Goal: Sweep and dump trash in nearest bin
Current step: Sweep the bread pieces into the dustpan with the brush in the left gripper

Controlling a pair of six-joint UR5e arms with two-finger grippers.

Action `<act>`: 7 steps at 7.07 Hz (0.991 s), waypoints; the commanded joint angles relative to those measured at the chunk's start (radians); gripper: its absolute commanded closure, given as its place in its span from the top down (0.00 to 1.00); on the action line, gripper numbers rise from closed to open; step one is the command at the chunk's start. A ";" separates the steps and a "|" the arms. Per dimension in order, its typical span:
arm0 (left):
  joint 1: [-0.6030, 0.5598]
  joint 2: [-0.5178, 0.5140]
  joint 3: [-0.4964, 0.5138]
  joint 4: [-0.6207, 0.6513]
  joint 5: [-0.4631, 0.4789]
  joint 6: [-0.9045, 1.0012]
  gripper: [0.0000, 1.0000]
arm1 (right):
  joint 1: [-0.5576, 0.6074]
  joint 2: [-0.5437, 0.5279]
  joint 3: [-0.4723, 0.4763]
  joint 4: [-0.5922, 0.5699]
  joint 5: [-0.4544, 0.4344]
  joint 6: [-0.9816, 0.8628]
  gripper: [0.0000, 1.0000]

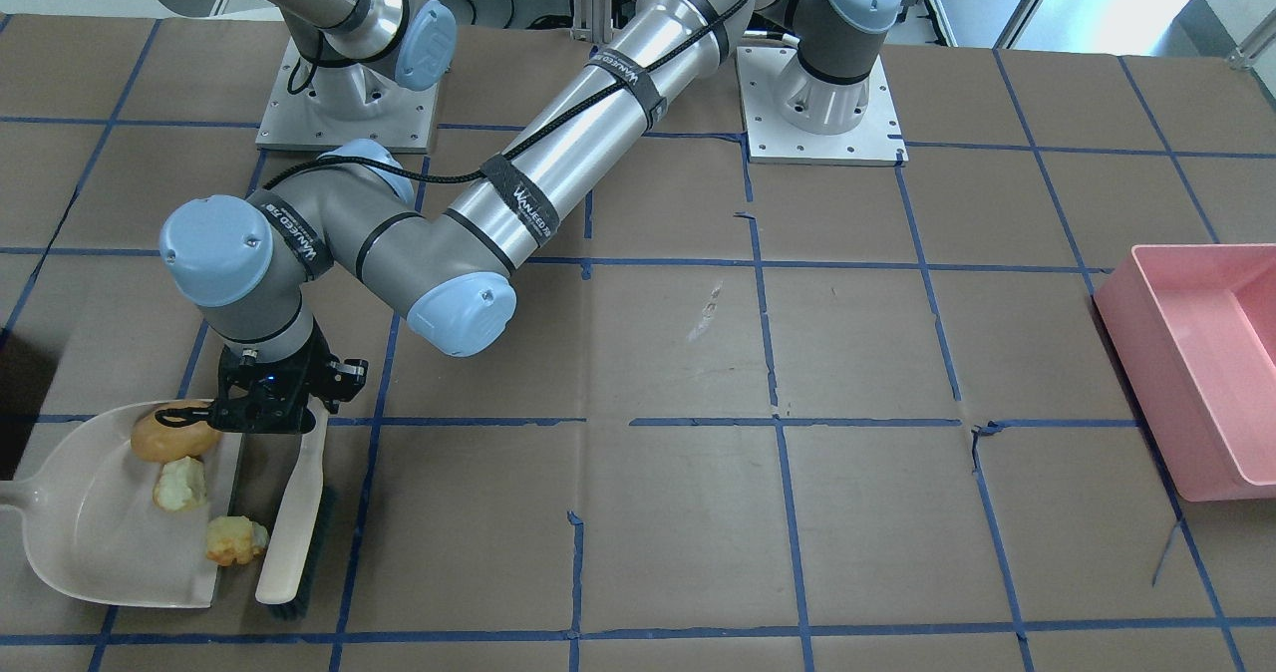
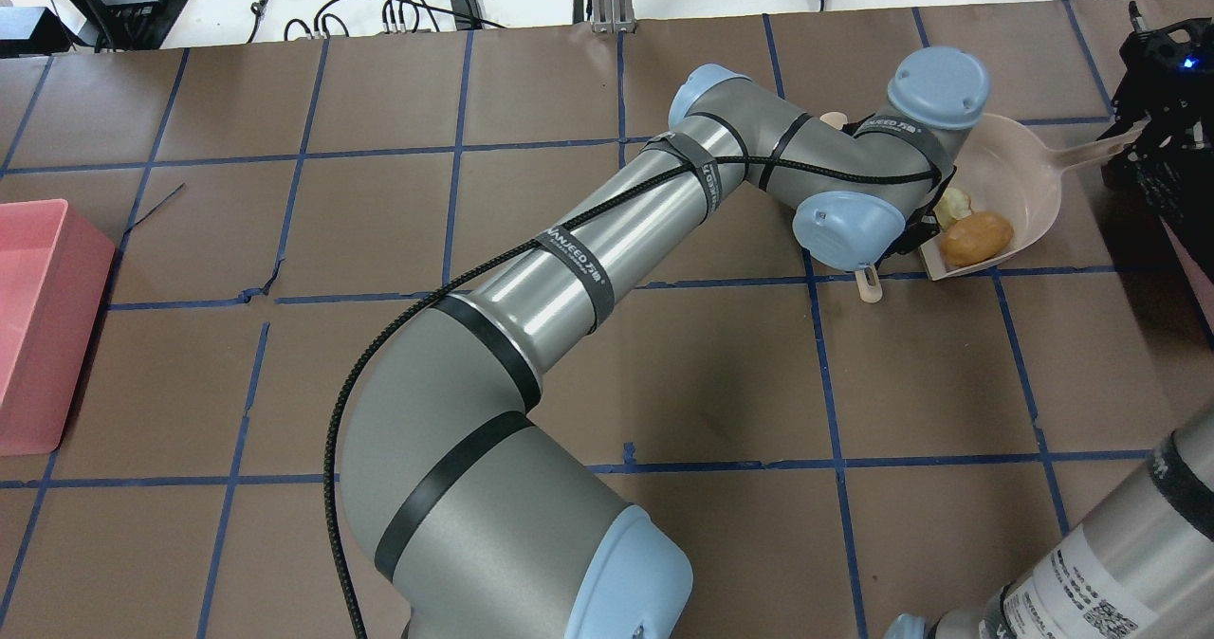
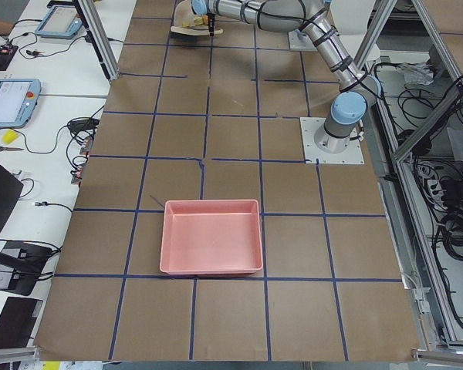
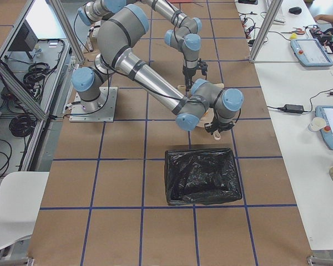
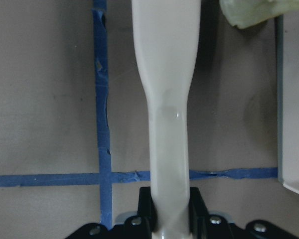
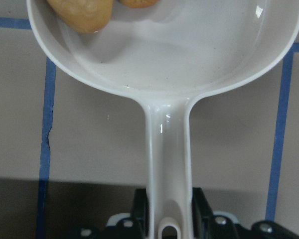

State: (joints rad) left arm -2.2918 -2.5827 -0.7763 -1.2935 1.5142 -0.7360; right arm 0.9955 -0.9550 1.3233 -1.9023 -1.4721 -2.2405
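Clamping the cream plastic brush [image 1: 294,512] by its handle with the left gripper [image 5: 170,211], and the cream plastic dustpan [image 1: 95,542] by its handle with the right gripper [image 6: 169,211]. Sitting in the pan: smooth tan potato-shaped lump [image 1: 174,436], torn bread-like chunk [image 1: 180,484]. Perching at its lip: second torn chunk [image 1: 235,539]. Probably handling light, crumbly and roll-prone, so pushing with bristles, not pinching.

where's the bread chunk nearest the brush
In the front-facing view's lower left, the bread chunk sits at the dustpan's open lip, right beside the brush.
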 commanded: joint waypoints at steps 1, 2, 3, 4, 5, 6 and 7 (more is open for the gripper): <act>-0.026 -0.002 0.020 0.003 0.004 -0.025 0.01 | 0.000 -0.002 0.002 0.000 0.001 0.004 0.01; -0.034 -0.002 0.026 0.003 0.003 -0.032 0.01 | 0.000 -0.001 0.002 0.002 0.001 0.004 0.01; -0.058 -0.001 0.035 -0.001 0.008 -0.036 0.01 | 0.002 -0.002 0.004 0.003 0.003 0.004 0.01; -0.070 -0.001 0.040 -0.009 0.012 -0.039 0.01 | 0.002 -0.002 0.005 0.005 0.018 0.007 0.01; -0.083 -0.001 0.045 -0.009 0.026 -0.039 0.01 | 0.003 -0.002 0.005 0.008 0.019 0.015 0.01; -0.093 0.001 0.060 -0.009 0.027 -0.039 0.01 | 0.012 -0.002 0.005 0.008 0.019 0.018 0.01; -0.104 0.001 0.089 -0.009 0.035 -0.036 0.01 | 0.027 -0.002 0.007 0.009 0.022 0.021 0.01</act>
State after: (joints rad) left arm -2.3820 -2.5822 -0.7158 -1.3019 1.5409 -0.7738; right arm 1.0081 -0.9571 1.3287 -1.8946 -1.4529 -2.2241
